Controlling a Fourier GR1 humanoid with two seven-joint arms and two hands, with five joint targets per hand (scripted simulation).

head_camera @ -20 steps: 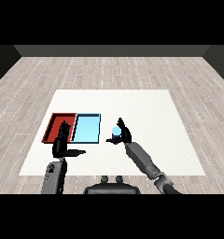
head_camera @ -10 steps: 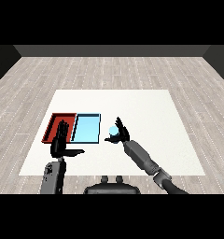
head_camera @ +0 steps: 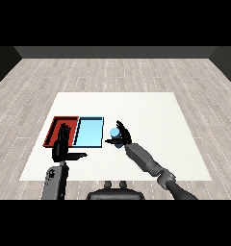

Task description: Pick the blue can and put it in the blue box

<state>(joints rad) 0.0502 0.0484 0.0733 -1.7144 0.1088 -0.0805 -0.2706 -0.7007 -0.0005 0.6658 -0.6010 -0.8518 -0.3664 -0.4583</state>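
The blue can (head_camera: 114, 132) sits in my right hand (head_camera: 122, 138), whose fingers and thumb curl round it, just right of the light blue tray (head_camera: 90, 133). The can is upright and close to the tray's right rim, slightly above the table. A red tray (head_camera: 56, 128) lies directly left of the blue one. My left hand (head_camera: 62, 146) stands in front of the red tray, fingers straight up and thumb stretched to the right, holding nothing.
Both trays lie at the left part of the white table (head_camera: 151, 115). The right forearm (head_camera: 148, 163) crosses the table's front edge. Grey plank floor surrounds the table.
My right hand has moved a little left with the blue can, towards the blue tray's right rim. The left hand has stayed put.
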